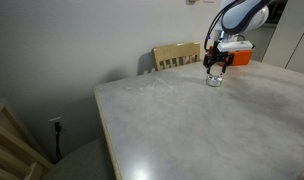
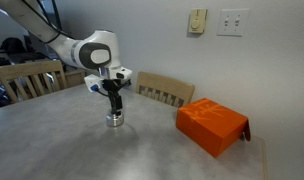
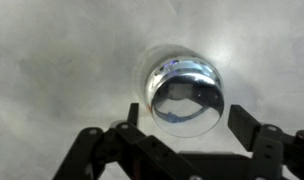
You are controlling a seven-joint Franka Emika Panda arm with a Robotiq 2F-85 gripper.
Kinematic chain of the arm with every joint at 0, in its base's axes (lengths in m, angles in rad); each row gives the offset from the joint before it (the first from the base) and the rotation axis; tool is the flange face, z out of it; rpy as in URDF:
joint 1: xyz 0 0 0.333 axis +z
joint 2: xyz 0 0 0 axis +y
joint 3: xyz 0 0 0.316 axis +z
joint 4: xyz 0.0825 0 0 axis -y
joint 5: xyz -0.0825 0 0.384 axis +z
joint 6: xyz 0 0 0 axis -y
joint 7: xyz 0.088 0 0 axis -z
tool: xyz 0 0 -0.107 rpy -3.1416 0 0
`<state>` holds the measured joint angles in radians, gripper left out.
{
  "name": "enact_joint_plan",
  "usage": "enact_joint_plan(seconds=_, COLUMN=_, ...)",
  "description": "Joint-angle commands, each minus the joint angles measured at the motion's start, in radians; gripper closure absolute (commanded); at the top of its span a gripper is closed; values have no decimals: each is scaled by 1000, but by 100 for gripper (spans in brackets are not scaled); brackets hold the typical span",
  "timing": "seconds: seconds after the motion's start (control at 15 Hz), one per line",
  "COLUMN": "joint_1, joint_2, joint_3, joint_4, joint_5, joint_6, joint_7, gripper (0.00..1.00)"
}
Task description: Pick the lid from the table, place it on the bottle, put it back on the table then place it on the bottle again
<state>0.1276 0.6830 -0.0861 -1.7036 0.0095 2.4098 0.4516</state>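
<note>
Found the gripper [image 3: 182,112] directly above the bottle [image 2: 114,118] on the table [image 2: 62,145], fingers apart, clamped on nothing. Saw the lid [image 3: 185,92] apparently resting on the bottle. Risked tipping the bottle, or dragging the lid askew, by closing off-centre.

Glossy white rounded robot arm [image 2: 97,50], bulbous at the joints, with dark seams between segments. At its end, matte black two-fingered gripper [image 2: 114,108], built of angular linked bars, with chunky black fingers [image 3: 244,128].
</note>
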Motion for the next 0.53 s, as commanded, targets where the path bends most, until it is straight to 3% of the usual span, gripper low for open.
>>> enact_joint_plan(seconds=0.0, joint_1=9, joint_2=-53, joint_3=-19, joint_4=-43, joint_5=-11, joint_6=6, joint_7=8, gripper=0)
enact_joint_plan(seconds=0.47, joint_1=11, joint_2=-184, joint_3=-32, joint_4=-119, joint_5=-28, joint_6=24, joint_7=19, gripper=0)
